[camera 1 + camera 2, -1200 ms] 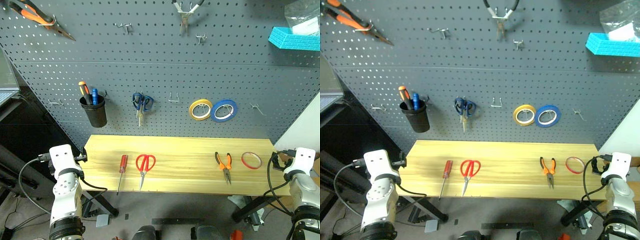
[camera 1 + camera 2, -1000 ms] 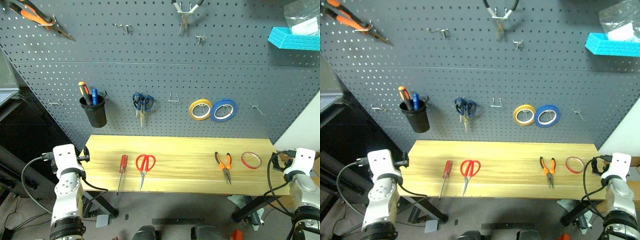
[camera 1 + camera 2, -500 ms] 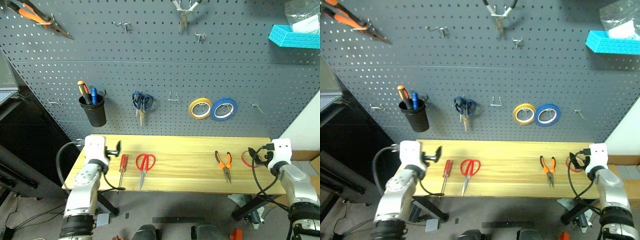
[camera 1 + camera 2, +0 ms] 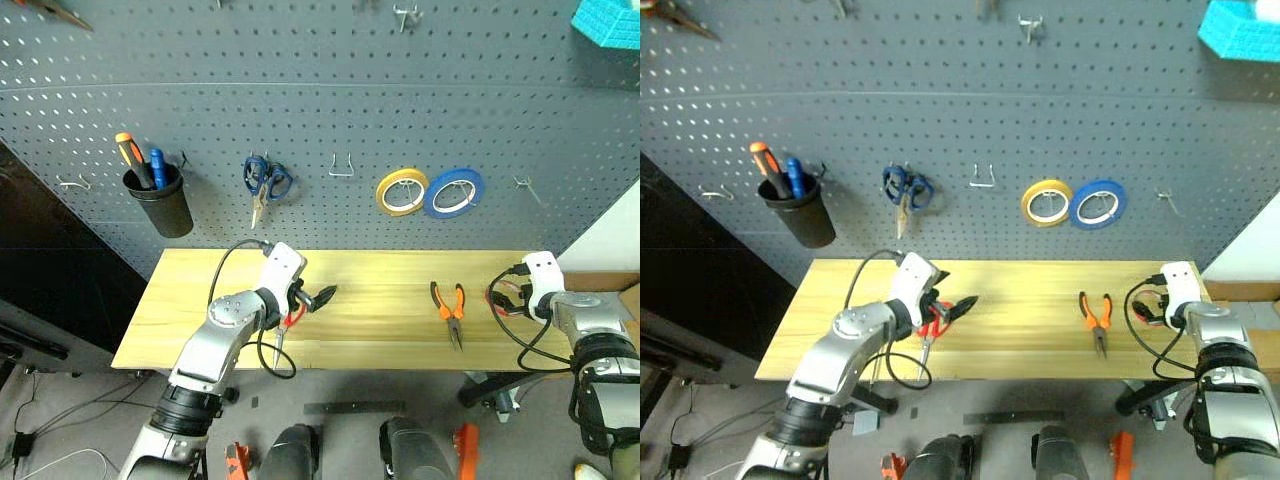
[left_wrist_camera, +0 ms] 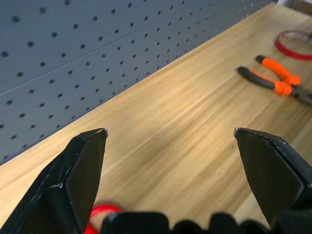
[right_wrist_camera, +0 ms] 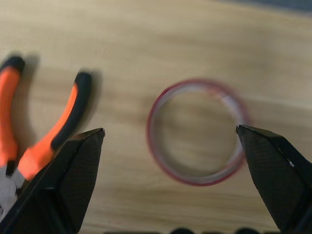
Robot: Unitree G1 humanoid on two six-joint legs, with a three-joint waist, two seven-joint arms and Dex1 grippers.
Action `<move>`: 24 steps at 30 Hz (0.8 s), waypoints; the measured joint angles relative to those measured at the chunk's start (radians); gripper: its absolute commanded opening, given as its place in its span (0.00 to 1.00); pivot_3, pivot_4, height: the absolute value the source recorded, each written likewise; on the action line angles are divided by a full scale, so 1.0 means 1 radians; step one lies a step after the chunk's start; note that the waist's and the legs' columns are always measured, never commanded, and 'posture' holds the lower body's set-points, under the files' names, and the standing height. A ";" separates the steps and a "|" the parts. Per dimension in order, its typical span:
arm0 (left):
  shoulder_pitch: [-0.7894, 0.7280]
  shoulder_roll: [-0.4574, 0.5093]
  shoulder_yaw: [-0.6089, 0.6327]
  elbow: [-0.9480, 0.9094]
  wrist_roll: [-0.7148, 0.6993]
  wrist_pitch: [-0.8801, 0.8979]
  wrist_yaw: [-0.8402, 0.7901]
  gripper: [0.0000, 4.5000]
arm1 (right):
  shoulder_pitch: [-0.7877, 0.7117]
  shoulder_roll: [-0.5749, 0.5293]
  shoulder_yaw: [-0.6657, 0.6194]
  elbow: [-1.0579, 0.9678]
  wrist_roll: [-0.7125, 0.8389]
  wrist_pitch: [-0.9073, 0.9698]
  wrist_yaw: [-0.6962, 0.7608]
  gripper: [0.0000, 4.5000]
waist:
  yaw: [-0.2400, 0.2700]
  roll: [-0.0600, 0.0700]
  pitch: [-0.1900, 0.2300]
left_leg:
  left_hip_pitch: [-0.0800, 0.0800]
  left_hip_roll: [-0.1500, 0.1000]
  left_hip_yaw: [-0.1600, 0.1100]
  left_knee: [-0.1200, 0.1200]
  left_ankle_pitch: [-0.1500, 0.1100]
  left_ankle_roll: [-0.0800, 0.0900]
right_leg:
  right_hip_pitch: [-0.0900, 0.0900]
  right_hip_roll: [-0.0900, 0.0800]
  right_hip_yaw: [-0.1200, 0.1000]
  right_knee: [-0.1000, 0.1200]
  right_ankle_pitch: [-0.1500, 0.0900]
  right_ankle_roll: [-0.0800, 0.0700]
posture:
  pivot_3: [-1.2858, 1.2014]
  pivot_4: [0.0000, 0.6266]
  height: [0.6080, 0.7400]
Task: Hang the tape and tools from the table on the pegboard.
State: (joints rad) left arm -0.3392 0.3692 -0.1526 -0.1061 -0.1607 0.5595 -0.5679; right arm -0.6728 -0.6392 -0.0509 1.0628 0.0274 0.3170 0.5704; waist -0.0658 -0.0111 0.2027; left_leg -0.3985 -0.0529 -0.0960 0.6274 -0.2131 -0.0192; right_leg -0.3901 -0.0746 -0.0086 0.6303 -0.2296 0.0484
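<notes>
Wood table (image 4: 380, 300): we see pale planks running below the pegboard (image 4: 330, 110).
Tape (image 6: 197, 131): thin red ring lying flat near the table's right end, just beside our right gripper; in the right wrist view it sits between the two spread fingers.
Pliers (image 4: 449, 308): orange-and-black, flat on the table left of the tape, apart from it.
Scissors (image 4: 932, 322): red loops on the table, mostly hidden under our left arm.
Left gripper (image 4: 318, 298): fingers spread wide, holding nothing, above the table just right of the scissors.
Right gripper (image 6: 170, 180): fingers wide apart, empty, over the tape.
Screwdriver: we cannot make it out behind our left arm.
Pegboard items: black cup (image 4: 160, 200), blue scissors (image 4: 264, 182), yellow roll (image 4: 402, 192), blue roll (image 4: 454, 193).
</notes>
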 measured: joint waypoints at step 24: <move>-0.019 0.009 -0.077 -0.092 -0.030 0.049 -0.085 1.00 | -0.085 -0.024 0.197 0.189 -0.221 -0.048 0.214 0.01 | 0.018 -0.011 0.062 | -0.002 -0.002 -0.003 0.002 -0.001 0.001 | 0.000 -0.002 -0.001 -0.001 -0.001 0.002 | 0.49 0.41 1.00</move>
State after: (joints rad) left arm -0.3584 0.3780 -0.2293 -0.1983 -0.1912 0.6081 -0.6530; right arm -0.7573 -0.6637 0.1457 1.2519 -0.1934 0.2689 0.7843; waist -0.0476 -0.0217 0.2651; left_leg -0.4002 -0.0550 -0.0990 0.6292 -0.2139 -0.0184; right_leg -0.3898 -0.0766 -0.0099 0.6292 -0.2301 0.0502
